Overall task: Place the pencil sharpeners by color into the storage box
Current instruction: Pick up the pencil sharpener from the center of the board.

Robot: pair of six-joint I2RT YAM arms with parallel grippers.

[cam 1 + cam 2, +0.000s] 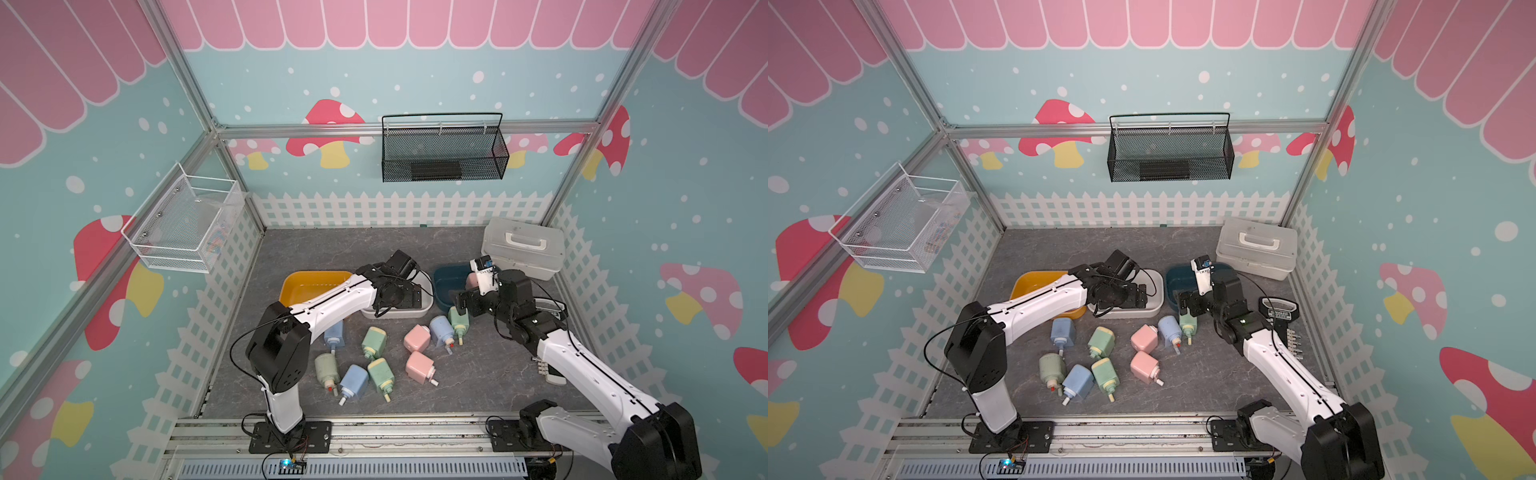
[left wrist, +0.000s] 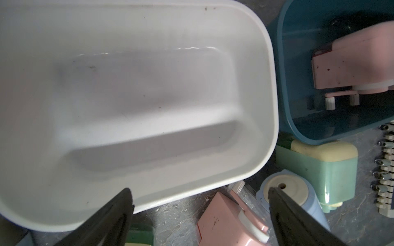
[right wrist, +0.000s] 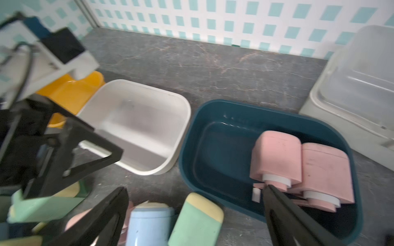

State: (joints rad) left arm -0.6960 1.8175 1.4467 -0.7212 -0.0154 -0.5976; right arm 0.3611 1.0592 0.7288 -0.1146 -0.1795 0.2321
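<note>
What I judged most likely to go wrong lay just near of the dark blue bin (image 3: 187, 149). A green pencil sharpener (image 1: 459, 318), a blue pencil sharpener (image 1: 440, 328) and a pink pencil sharpener (image 1: 417, 337) were crowded together there, so fingers closing on one could shove its neighbour or snag a crank stub and roll it away. My two wrists also stood near each other over the bins, and a careless swing could knock them together. Dropping anything but pink beside the two pink pencil sharpeners (image 3: 277, 157) in the dark blue bin would have spoiled the sort.

My left gripper (image 2: 199, 191) hung over the near edge of the white bin (image 2: 270, 85), spread wide and empty. My right gripper (image 3: 195, 188) hung at the near rim of the dark blue bin, equally wide, holding nothing. The other loose sharpeners lay on the table (image 1: 316, 249), further left.
</note>
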